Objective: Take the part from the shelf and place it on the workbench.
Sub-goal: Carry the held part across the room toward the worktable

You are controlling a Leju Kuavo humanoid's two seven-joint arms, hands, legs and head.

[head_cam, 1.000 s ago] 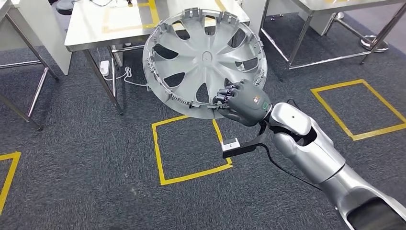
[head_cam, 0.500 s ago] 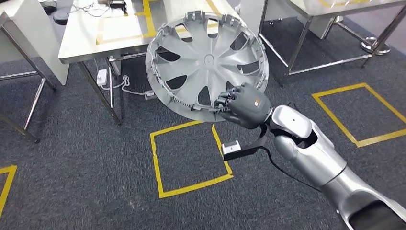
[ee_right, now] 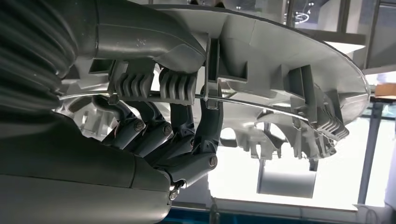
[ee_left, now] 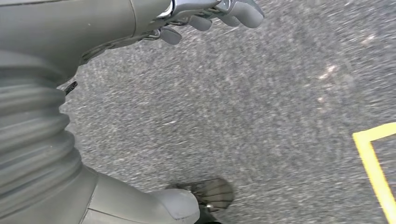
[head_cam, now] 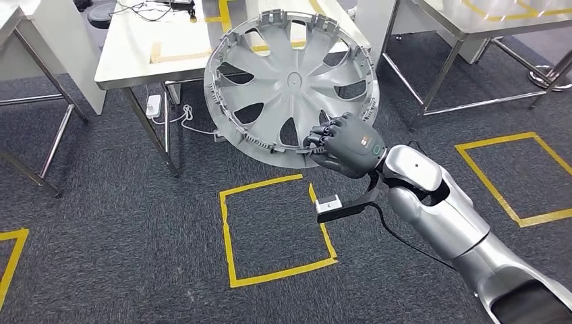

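**carrying hubcap toward bench, not placed yet**

while the right hand [head_cam: 345, 144] grips the hubcap [head_cam: 291, 86] at its near rim, the part is held up in the air in front of the robot, tilted, inner side toward the head camera, overlapping the near edge of the bench [head_cam: 138, 57]. fingers [ee_right: 187, 135] wrap through a spoke opening and the thumb clamps the rim. versus the frames before, the whole floor view has shifted: tape square [head_cam: 276, 226] and bench sit differently, grip unchanged. so the camera moved, robot is likely walking or turning to the bench. transport phase, placing remains. left hand [ee_left: 210, 16] hangs over carpet, fingers apart, holding nothing. small marks on the back of the right hand, too small to read; no other legible writing.
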